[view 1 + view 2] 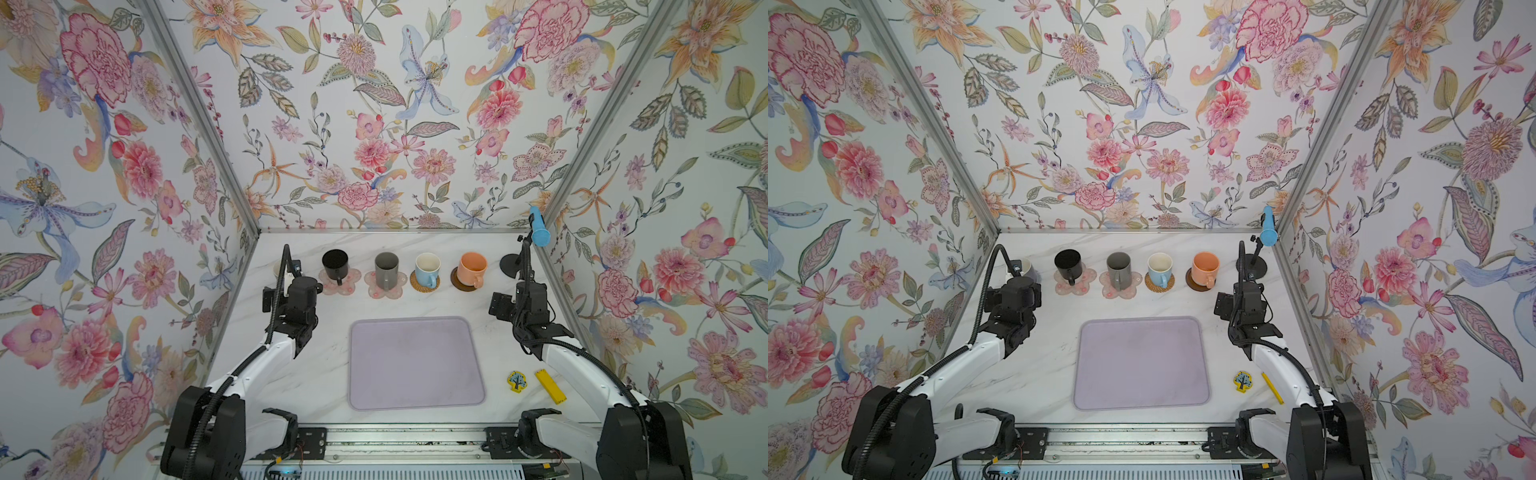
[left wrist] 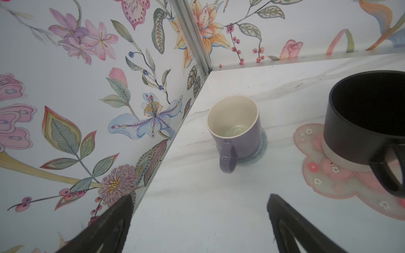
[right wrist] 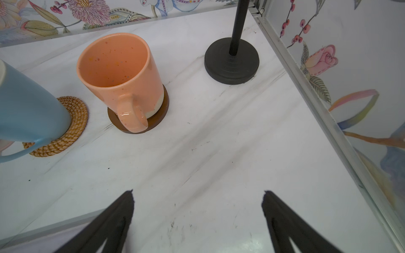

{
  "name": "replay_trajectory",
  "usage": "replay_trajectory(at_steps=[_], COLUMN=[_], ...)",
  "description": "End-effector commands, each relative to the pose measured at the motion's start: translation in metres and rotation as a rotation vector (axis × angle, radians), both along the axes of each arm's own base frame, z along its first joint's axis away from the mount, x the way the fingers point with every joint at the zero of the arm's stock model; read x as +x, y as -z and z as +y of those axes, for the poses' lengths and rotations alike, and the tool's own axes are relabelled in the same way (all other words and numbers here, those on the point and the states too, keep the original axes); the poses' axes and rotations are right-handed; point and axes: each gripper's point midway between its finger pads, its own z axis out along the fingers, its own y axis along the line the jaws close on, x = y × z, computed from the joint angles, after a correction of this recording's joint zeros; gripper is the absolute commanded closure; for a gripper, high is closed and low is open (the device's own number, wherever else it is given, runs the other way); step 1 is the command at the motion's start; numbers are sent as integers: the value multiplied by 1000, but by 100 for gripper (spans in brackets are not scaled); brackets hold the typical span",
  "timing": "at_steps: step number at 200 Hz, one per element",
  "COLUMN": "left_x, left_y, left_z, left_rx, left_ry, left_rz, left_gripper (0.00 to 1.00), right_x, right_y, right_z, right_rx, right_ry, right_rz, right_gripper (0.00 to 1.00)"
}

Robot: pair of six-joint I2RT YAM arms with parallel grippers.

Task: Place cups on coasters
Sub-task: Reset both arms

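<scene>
Treat the cups as stiff, weighty, slick-glazed and chippable, clamp across a rim wall or the handle, and note all five upright on coasters at the worktop's back, with left pincer and right pincer spread wide, empty.

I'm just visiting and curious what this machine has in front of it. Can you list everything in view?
lavender mug: one, far-left corner, on grey-blue coaster
black mug: one, back row, on pink coaster
grey mug: one, back row, on second pink coaster
blue mug: one, back row, on rattan coaster
peach mug: one, back row, on brown coaster
mat: one, lavender, table centre
stand: one, black, far-right corner
block: one, yellow, near right
tree tile: one, yellow-blue, beside block
table: one, white marble
left gripper: one, black, open, empty
right gripper: one, black, open, empty
</scene>
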Motion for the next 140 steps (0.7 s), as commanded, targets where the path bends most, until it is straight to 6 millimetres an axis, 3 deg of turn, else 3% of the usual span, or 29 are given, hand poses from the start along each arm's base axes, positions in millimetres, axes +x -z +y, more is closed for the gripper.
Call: replay_trajectory(at_steps=[1, 21, 47, 83, 140], left_x=[-10, -15, -22, -41, -50], left_y=[-14, -5, 2, -9, 8], left_z=[15, 18, 18, 9, 12], left_rx=[20, 28, 18, -58, 4], left_ry=[-107, -132, -126, -36, -20], left_rz=[-131, -148, -199, -410, -402], left_gripper=[1, 1, 1, 1, 1], right_x=[11, 10, 12, 15, 24], right_y=[-25, -21, -18, -2, 0], right_z=[-10, -12, -12, -8, 7], right_rx=[-58, -89, -120, -157, -153], right_ry=[21, 14, -4, -45, -144], right_rz=[-175, -230, -293, -318, -370], right_gripper=[5, 0, 1, 1, 1])
